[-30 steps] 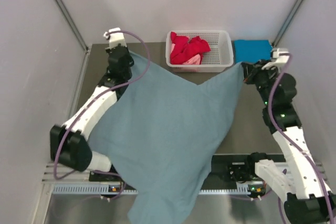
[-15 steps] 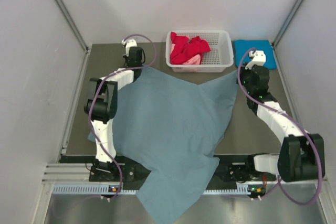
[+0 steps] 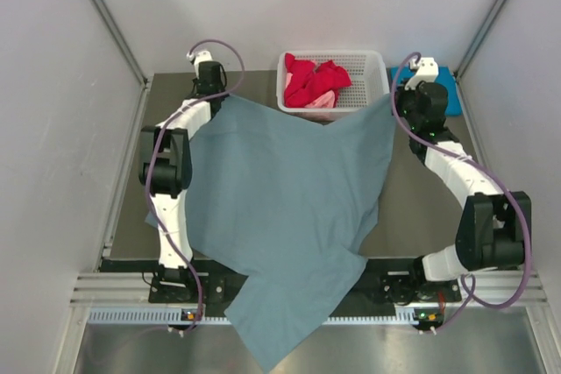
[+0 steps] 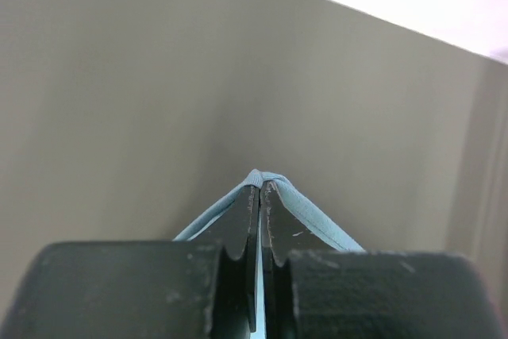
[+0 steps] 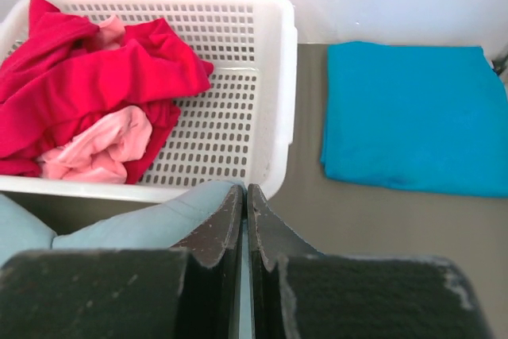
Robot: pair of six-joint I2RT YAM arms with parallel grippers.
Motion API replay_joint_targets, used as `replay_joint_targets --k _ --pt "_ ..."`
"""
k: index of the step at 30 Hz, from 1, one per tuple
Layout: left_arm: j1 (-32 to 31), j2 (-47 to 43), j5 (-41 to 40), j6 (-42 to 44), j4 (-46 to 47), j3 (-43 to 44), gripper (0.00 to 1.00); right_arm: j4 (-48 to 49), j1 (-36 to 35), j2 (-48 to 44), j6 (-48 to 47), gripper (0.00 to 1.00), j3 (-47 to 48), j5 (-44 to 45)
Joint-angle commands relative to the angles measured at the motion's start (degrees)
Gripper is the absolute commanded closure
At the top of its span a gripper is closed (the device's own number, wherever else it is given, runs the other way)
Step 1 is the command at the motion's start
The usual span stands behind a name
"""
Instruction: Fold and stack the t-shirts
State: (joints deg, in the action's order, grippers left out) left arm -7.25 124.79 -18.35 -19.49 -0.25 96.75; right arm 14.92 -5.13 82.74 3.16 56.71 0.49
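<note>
Dark grey table (image 3: 419, 209), enclosed by pale walls on three sides, two arms mounted at its near edge. Item one: large dusty grey-blue t-shirt (image 3: 280, 190), spread across the middle of the table, its far edge stretched between the two arms, its near end hanging past the table's front edge over the metal rail. Left gripper (image 4: 259, 188): reached to the far left of the table, fingers pressed together on a fold of the grey-blue cloth, a thin loop of hem showing at the tips. Right gripper (image 5: 244, 190): reached to the far right, fingers likewise clamped on the opposite far corner of the same shirt, just in front of the basket's near wall. Item two: white plastic lattice basket (image 3: 368, 85), at the far centre of the table, holding a crumpled red t-shirt (image 3: 311, 76) and, under it at the front, a pink t-shirt (image 3: 320, 101). Item three: bright turquoise t-shirt (image 5: 409, 117), folded flat into a rectangle, lying on the table just right of the basket at the far right corner, apart from the grey-blue shirt.
</note>
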Motion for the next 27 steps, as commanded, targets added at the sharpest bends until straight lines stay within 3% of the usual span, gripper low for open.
replay_joint_targets --k 1,16,27 --pt "1.1 1.1 3.5 -0.5 -2.3 4.3 1.0 0.9 1.0 0.8 -1.6 1.0 5.1 -2.2" --pt "5.2 1.2 8.7 -3.7 -4.0 4.5 1.0 -6.2 0.5 9.1 -1.2 1.0 17.0 -9.5" --pt "5.8 1.4 16.6 -4.0 -11.9 9.9 1.0 -18.2 0.1 3.1 -0.4 1.0 17.6 -9.4"
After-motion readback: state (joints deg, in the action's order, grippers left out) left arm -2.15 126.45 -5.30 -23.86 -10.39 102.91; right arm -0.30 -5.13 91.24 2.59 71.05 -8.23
